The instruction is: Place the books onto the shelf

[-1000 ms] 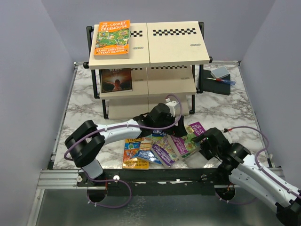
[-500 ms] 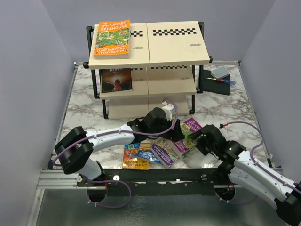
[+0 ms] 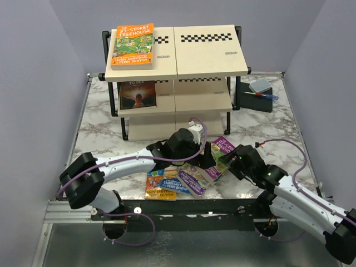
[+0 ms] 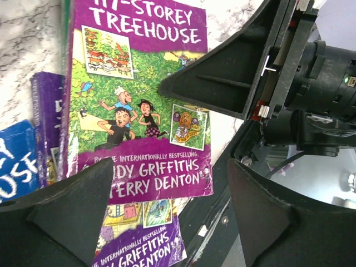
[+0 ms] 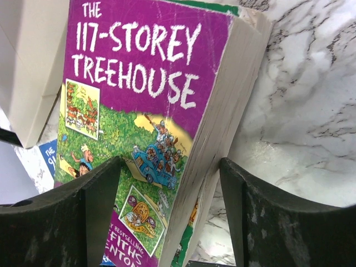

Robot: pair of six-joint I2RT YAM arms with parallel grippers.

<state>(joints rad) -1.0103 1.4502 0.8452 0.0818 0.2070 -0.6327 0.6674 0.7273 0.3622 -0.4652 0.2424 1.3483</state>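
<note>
The shelf (image 3: 206,53) stands at the back, with an orange book (image 3: 132,45) on its top board and a dark book (image 3: 137,94) on the middle one. Several more books (image 3: 167,181) lie fanned out near the table's front edge. A purple "117-Storey Treehouse" book (image 3: 221,147) (image 4: 139,83) (image 5: 139,67) tops the pile's right end. My left gripper (image 3: 208,158) (image 4: 169,167) hangs open over its lower edge. My right gripper (image 3: 229,158) (image 5: 169,164) is open and straddles its page edge, with a gap at the right finger.
A small dark box (image 3: 256,95) with a grey top sits at the back right on the marble table (image 3: 100,128). The two grippers are close together over the pile. A cream shelf board (image 5: 28,55) shows just beyond the purple book.
The left arm has shifted slightly left over the pile. The right gripper has moved in leftward, and the purple book has shifted a little left and back.
</note>
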